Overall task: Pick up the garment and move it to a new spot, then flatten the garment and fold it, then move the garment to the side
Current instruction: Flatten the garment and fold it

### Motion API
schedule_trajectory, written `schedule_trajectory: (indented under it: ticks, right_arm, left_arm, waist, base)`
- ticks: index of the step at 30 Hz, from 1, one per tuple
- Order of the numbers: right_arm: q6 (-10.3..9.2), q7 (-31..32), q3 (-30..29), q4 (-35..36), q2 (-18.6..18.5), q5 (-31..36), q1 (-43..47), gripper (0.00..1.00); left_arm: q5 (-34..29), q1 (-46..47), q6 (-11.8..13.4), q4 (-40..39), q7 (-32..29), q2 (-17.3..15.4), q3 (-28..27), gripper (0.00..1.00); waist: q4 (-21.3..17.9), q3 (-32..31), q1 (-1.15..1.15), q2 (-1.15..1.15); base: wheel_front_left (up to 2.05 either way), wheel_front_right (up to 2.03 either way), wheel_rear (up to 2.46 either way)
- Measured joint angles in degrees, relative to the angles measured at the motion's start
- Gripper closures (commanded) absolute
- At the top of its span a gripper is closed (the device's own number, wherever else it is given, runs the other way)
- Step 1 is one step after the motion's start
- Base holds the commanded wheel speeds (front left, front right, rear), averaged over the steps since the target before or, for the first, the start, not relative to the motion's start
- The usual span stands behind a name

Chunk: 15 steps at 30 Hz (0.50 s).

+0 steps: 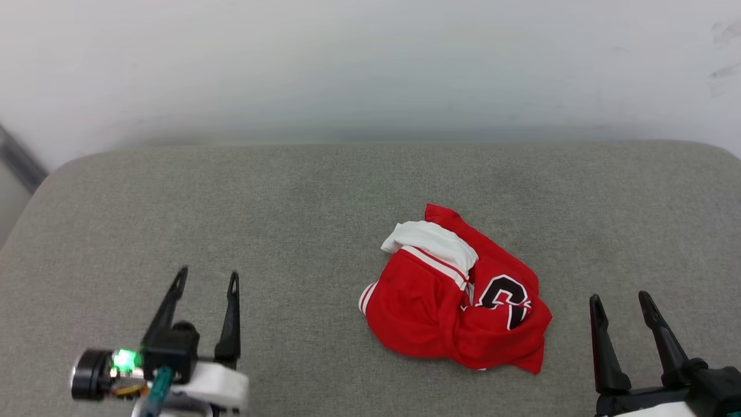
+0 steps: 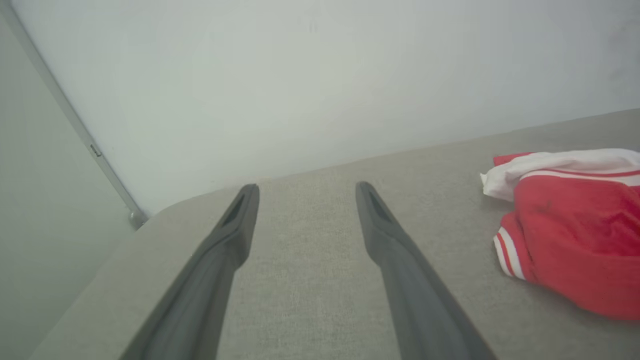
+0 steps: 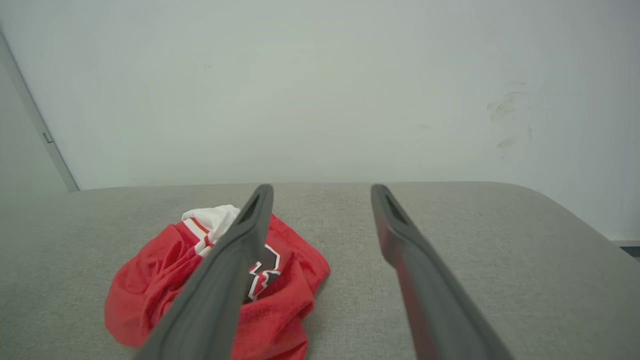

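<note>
Lying crumpled on grey cushion (image 1: 173, 202), red garment (image 1: 428, 307), white sleeve (image 1: 434, 240), striped trim (image 1: 366, 296), both jaws spread, empty

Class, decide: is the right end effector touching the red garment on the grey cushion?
Apart. The head view shows a strip of bare grey cushion between the right end effector and the garment.

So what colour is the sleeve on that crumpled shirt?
The sleeve is white with red-and-white striped trim, on a red shirt. Head view shows it best.
</note>
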<state>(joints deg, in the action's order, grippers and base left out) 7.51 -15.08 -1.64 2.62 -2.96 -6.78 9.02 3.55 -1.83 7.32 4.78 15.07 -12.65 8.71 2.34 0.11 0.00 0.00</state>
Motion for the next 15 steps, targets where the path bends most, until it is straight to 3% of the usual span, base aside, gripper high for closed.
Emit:
schedule_trajectory:
  ticks: [5,10,15]
  right_arm:
    - [0.00,0.00,0.11,0.86,0.00,0.52,-1.20,0.00]
    - [0.00,0.00,0.25,1.63,0.00,1.41,-3.59,0.00]
    - [0.00,0.00,-0.01,2.18,0.00,1.82,-5.68,0.00]
  left_arm:
    - [1.36,11.43,-4.59,-0.78,0.00,-1.34,-1.18,0.00]
    - [2.31,24.99,-10.21,3.97,-0.42,-3.89,-0.53,0.00]
    - [4.38,37.61,-13.60,7.94,-6.91,-5.10,3.05,0.00]
  waist:
    - [-0.22,1.98,0.00,0.00]
    - [-0.65,5.36,0.00,0.00]
    - [-1.58,8.92,0.01,0.00]
  base:
    - [0.00,0.00,0.00]
    - [0.00,0.00,0.00]
    - [0.00,0.00,0.00]
